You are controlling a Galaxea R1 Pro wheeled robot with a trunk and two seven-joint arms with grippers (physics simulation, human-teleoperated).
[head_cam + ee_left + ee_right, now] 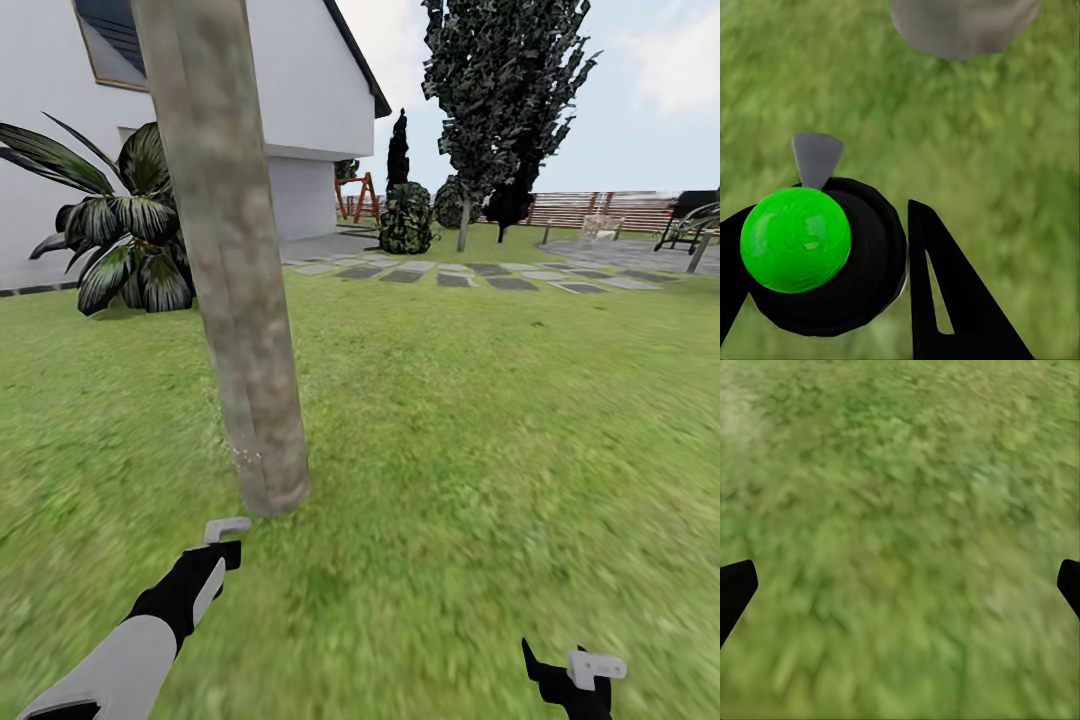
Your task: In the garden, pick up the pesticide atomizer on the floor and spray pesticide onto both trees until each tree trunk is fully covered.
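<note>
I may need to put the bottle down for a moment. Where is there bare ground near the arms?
Open grass lies between the tree trunk and the right gripper, reaching back to the stepping stones. It is tighter at the trunk's base, close to the left gripper holding the atomizer.

My left gripper (862, 277) clamps the dark atomizer (825, 259) (green-capped), with the mottled tree trunk (235, 300) upright at twelve o'clock nearby.

Thick grey-brown tree trunk (228, 250) rising from green lawn (480, 420). Just before its base, left gripper (226, 540). Behind the trunk, striped broad-leaved plant (120, 235) and white house (300, 90). Far beyond, second tree (500, 90), stepping stones (480, 275), wooden fence (610, 208).
</note>
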